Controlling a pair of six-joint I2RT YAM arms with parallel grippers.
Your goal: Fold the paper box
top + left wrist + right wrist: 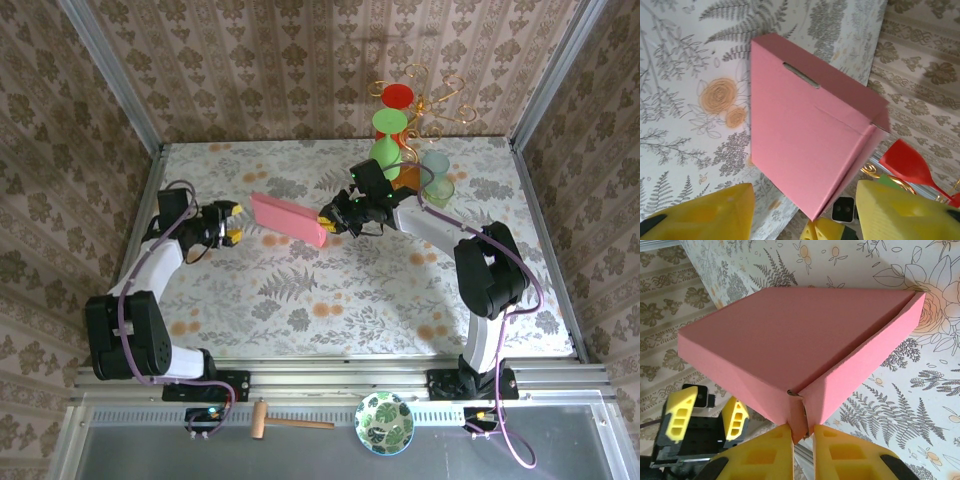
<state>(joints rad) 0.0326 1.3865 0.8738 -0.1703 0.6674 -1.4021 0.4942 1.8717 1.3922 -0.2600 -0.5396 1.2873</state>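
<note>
Floral-print table (pixel 300 300), walled on three sides. Right arm (pixel 440 230) rises from its base at the near edge, bends at a dark elbow and reaches left and away toward the table's middle. Left arm (pixel 150 275) mirrors it from the other side, elbow low near the left wall, forearm angled in toward centre. Paper box (pixel 288 219) sits between the two tools at mid-table: pink, closed into a shallow rectangle, long axis running from upper left to lower right, and held up off the table surface at a tilt. The left wrist view shows a slot cut in its upper face (pixel 800 135). Right tool (pixel 328 220) is at the box's right end. In its wrist view the yellow fingers (pixel 802 432) are pinched nearly together on a corner fold of the box (pixel 790 340), gripping it. Left tool (pixel 232 222) is just off the box's left end. Its jaws are spread wide (pixel 804 200) with the near corner of the box between and ahead of them, no contact visible.
</note>
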